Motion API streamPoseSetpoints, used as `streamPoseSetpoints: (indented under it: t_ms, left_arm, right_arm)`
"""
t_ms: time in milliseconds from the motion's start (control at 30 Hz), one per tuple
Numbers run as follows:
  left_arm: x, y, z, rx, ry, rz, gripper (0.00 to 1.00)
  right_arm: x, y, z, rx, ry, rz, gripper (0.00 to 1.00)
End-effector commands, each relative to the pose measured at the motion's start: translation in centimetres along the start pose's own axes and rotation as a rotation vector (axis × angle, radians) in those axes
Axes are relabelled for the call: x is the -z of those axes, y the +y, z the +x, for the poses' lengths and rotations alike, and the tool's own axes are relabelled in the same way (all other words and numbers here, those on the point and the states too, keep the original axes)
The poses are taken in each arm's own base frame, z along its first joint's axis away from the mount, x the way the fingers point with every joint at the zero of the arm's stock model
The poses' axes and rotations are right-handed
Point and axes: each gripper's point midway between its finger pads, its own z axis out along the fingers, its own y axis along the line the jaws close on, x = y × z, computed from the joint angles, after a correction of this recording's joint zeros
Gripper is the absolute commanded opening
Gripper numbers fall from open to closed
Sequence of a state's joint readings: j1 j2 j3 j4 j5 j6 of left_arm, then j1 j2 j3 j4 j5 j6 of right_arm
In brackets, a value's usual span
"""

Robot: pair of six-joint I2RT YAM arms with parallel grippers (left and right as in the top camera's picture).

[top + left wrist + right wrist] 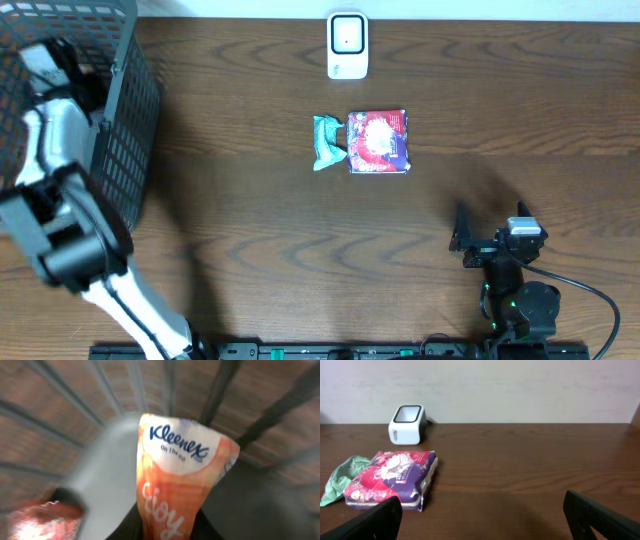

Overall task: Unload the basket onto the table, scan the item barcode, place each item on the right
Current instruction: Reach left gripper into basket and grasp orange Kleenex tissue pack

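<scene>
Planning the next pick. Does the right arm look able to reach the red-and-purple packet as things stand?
Probably yes: the right gripper is open and faces the red-and-purple packet across bare table, with nothing in between.

- Left arm [60,215]: white tubular links joined by blocky dark grey to black housings; smooth, rounded shells.
- Right arm [522,305]: black all over, compact, with small green lights glowing on the body.
- Camera module [522,231]: pale grey box with a darker face, mounted at the right arm's wrist.
- Cable [590,287]: 1 thin black lead curving out from the right arm's side.
- Right fingers [372,521]: 2 flat, matte black blades with plain faces and straight edges.
</scene>
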State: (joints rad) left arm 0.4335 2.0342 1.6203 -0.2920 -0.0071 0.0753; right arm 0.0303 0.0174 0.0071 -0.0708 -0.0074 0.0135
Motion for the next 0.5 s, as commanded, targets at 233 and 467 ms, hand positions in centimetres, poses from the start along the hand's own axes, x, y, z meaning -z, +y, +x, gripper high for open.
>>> streamPoseSetpoints:
  t_ms: [233,467]
  left_arm:
    - [21.7,1.3,-8.7,0.225,-0.314,0.036,0.07]
    - [28.6,-6.3,-4.9,0.433,-0.135,0.462,0.07]
  right_arm:
    - [0.0,-0.1,0.1,0.011,0.001,0.004,0.99]
    - [0.0,-0.1,0.1,0.011,0.001,0.004,0.99]
